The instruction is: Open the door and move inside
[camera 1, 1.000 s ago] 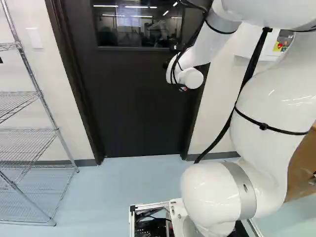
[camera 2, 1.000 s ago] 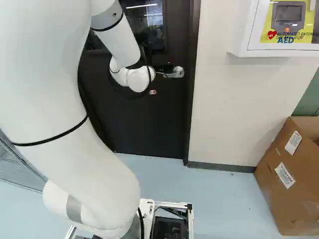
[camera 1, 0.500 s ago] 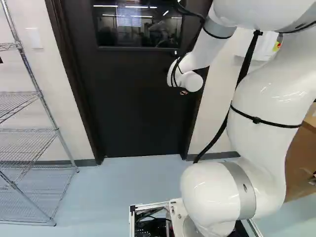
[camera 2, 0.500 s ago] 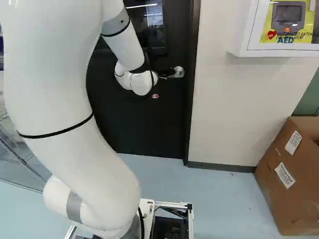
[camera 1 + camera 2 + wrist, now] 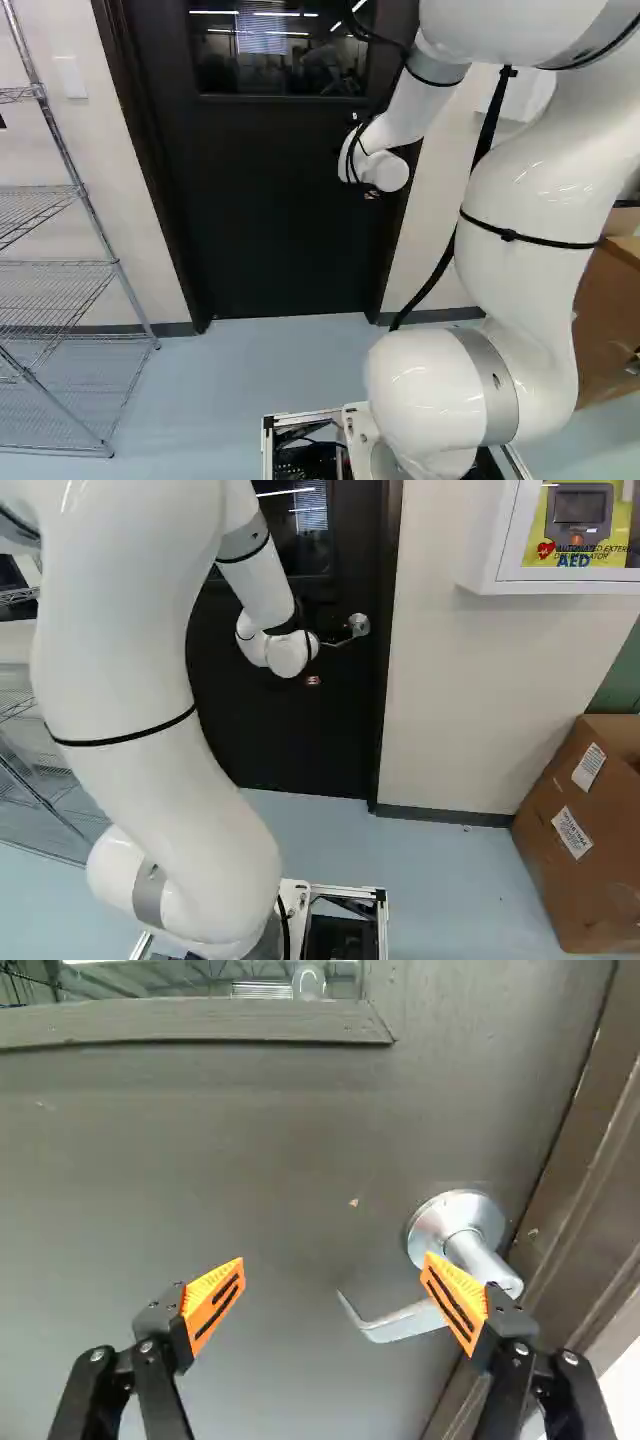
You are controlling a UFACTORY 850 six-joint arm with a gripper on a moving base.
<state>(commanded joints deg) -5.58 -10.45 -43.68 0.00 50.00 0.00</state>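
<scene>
The dark door (image 5: 270, 220) stands closed in its frame, with a window in its upper part. In the right base view my gripper (image 5: 322, 628) is a dark shape against the door, beside the silver lever handle (image 5: 343, 641), which slopes downward from its round rose. Seen from the wrist, the gripper (image 5: 333, 1278) has its fingers wide apart. One orange pad (image 5: 455, 1302) overlaps the lever (image 5: 405, 1323); whether they touch I cannot tell. The lever's bent tip reaches into the space between the fingers.
Wire shelving (image 5: 60, 265) stands left of the door. Right of it, a white AED cabinet (image 5: 485, 540) hangs on the wall and a cardboard box (image 5: 570, 830) sits on the floor. The door frame (image 5: 560, 1230) runs close beside the handle.
In the right base view my wrist has moved slightly down and right, and the upper arm has shifted right. The lever slopes further down than before. The base has not moved.
</scene>
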